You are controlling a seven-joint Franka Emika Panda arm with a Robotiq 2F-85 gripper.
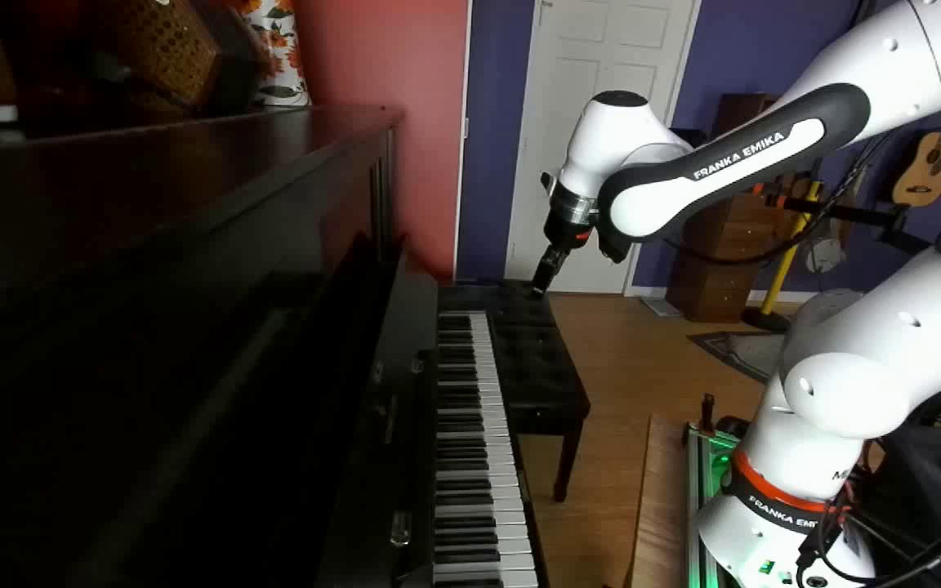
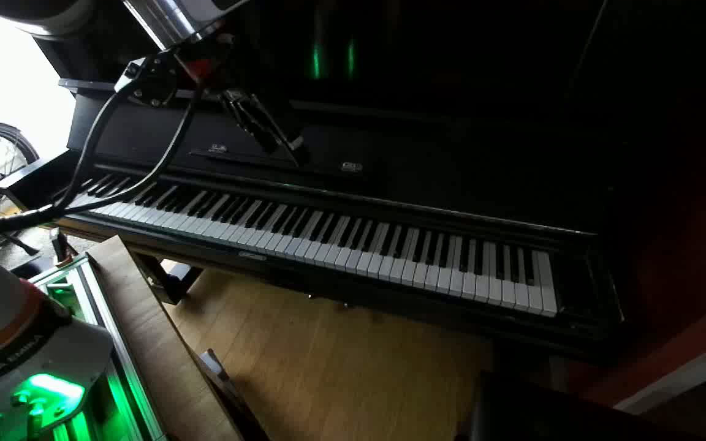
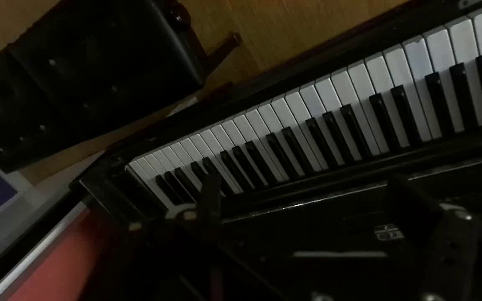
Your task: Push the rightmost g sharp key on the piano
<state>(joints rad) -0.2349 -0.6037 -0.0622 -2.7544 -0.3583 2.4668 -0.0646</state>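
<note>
Large upright piano (image 1: 234, 327), dark glossy wood, end edge beside red wall (image 1: 389, 73); white and black keys (image 2: 356, 260) along front edge. Black gripper (image 1: 540, 289) above key level, fingers (image 3: 210, 196) spread apart. Black padded bench (image 1: 532, 359) near front corner.

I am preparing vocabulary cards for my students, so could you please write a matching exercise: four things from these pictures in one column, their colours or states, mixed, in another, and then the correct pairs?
1. gripper
2. piano
3. bench
4. door

A. white, panelled
B. padded black top
C. jaws apart
D. row of keys uncovered

Pairs: 1-C; 2-D; 3-B; 4-A
</note>
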